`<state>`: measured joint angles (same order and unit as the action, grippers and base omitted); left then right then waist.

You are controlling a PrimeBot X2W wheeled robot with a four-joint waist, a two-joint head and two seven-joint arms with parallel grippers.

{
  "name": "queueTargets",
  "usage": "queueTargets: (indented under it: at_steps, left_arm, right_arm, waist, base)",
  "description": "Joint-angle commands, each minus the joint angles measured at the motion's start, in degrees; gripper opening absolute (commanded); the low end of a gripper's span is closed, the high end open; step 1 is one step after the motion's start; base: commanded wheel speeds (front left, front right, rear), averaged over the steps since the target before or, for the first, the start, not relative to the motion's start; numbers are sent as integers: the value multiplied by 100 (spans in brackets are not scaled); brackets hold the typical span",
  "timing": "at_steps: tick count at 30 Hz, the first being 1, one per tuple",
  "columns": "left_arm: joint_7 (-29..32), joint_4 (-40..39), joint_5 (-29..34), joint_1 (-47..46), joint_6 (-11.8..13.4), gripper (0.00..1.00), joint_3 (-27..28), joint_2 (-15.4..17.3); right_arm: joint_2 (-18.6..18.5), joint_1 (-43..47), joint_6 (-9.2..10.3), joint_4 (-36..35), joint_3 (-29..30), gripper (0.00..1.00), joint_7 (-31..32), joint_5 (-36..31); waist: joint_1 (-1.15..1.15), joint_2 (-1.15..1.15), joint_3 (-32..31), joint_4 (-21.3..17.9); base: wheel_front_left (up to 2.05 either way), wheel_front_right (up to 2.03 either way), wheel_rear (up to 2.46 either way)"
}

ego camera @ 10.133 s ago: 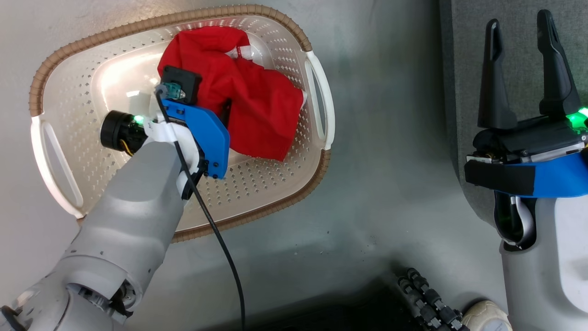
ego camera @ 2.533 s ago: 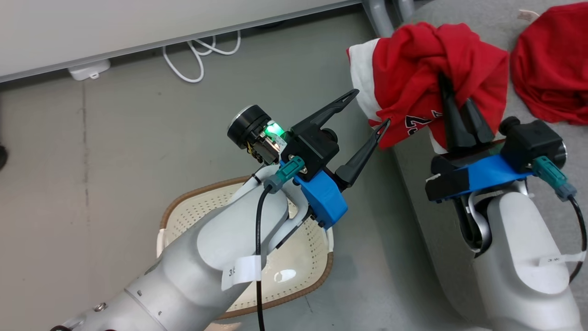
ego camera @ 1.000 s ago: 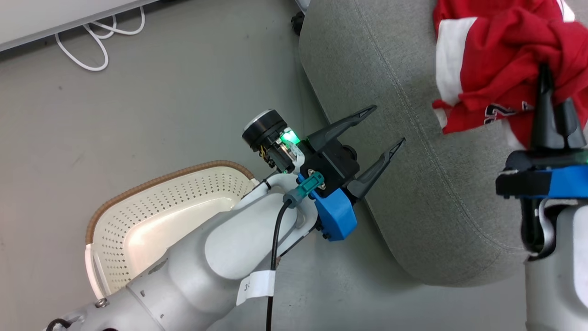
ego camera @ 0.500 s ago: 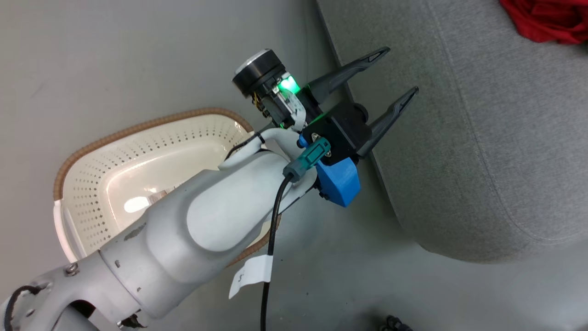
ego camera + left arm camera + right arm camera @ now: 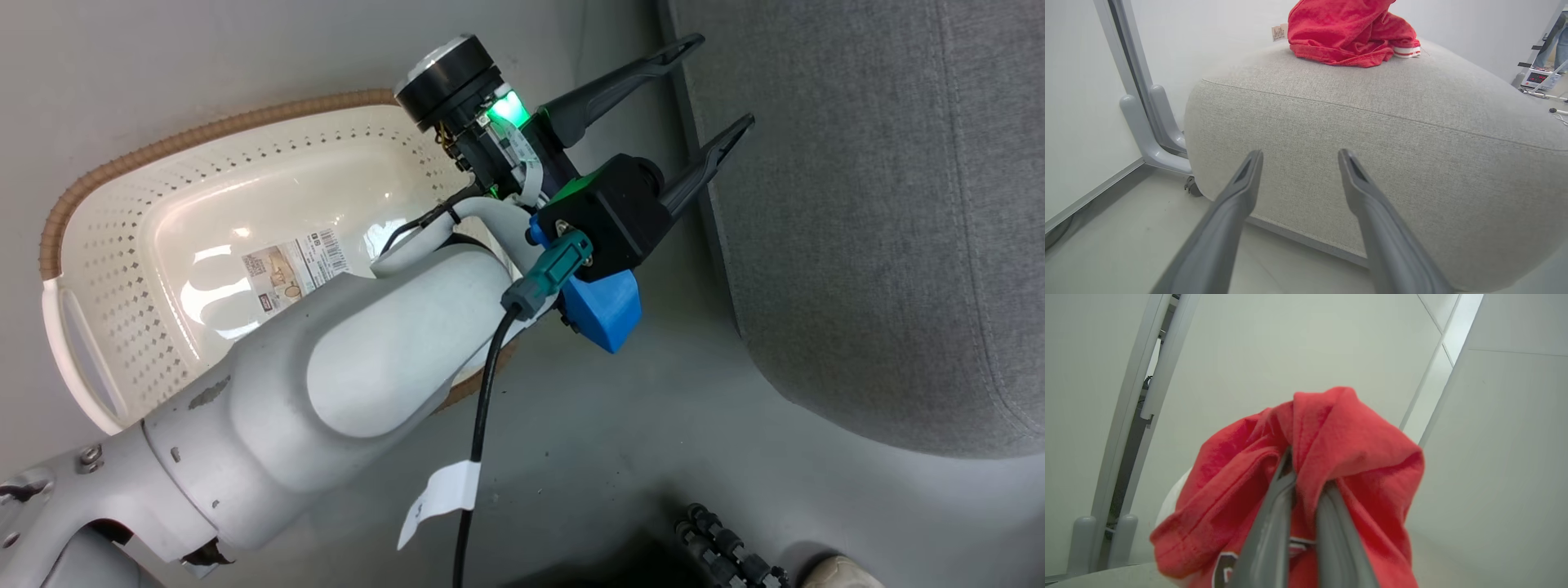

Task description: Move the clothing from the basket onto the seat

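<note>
The cream perforated basket (image 5: 122, 269) with its brown rim sits on the floor at the left, holding only its label sticker. My left arm reaches across it, and the left gripper (image 5: 718, 82) stands open with nothing in it beside the edge of the grey seat (image 5: 882, 229). In the left wrist view the same left gripper (image 5: 1298, 153) faces the seat's side (image 5: 1372, 163), and one piece of red clothing (image 5: 1347, 32) lies on top of the cushion. My right gripper (image 5: 1306, 477) is shut on a bunched red garment (image 5: 1359, 437) with white trim and lettering, held up in front of a pale wall.
A grey metal frame leg (image 5: 1147, 130) stands left of the seat against the white wall. A black ribbed cable chain (image 5: 727, 547) lies on the grey floor at the bottom right. A small device with a red display (image 5: 1537, 77) is far right.
The head camera has swung down and left: the basket now shows more fully and the red clothing has left that view. The left gripper stays open.
</note>
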<state>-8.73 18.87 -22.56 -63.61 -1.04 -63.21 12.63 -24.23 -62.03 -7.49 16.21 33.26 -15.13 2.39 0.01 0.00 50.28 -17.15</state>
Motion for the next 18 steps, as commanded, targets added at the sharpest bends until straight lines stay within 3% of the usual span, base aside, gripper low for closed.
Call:
queueTargets:
  at_steps: [1, 12, 18]
  left_arm:
    - [10, -35, 46, -110, 11, 100, -1, 48]
    - [-8, -149, 24, -120, 52, 100, -90, 21]
    - [8, -161, 10, -112, 90, 100, -125, 57]
  right_arm:
    - [-31, -7, -1, 115, -27, 0, 1, -67]
    - [599, 549, -1, 1011, 323, 0, 1, -263]
    - [815, 632, -1, 1094, 380, 0, 1, -249]
  waist:
    - [-1, 0, 100, 34]
    - [-1, 0, 201, 124]
    - [-1, 0, 224, 147]
  base:
    - [0, 0, 0]
    - [0, 0, 0]
    - [0, 0, 0]
